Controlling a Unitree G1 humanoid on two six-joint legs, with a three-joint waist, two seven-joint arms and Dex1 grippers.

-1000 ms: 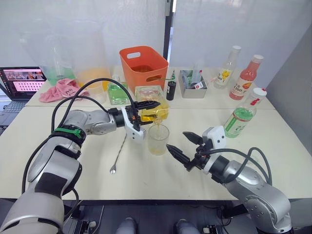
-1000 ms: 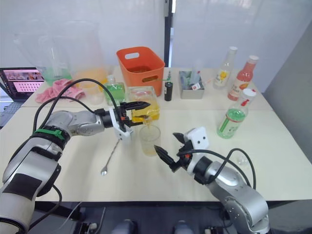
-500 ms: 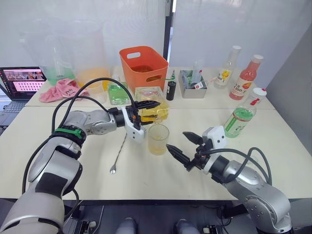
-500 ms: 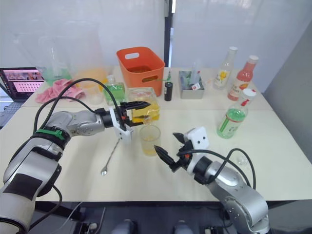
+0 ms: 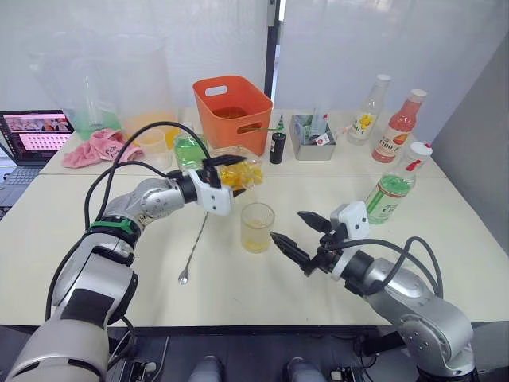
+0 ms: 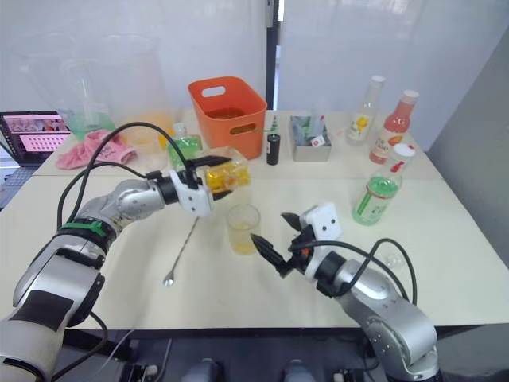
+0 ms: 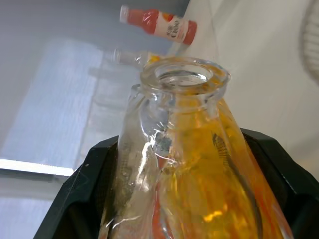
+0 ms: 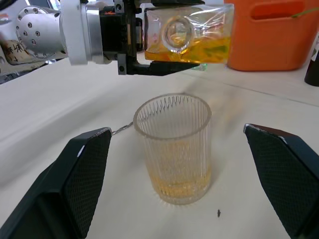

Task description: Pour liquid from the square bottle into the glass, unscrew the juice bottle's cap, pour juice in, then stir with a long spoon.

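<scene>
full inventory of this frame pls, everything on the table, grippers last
squat clear square bottle: 1, yellow-orange liquid, tipped, held above the table behind the glass
ribbed clear glass: 1, some yellow liquid, table centre
long silver spoon: 1, flat, left of the glass
slim juice bottle: 1, green liquid, white cap on, right side
orange plastic basket: 1, back centre
square bottle of green liquid: 1, left of the basket
pink-red bottle: 1, back right
yellow-labelled clear bottle: 1, beside it
grey tray: 1, back
small black bottle: 1, beside the tray
pink cloth: 1, back left
laptop: 1, far left
left gripper: shut on the square bottle
right gripper: open, right of the glass
</scene>
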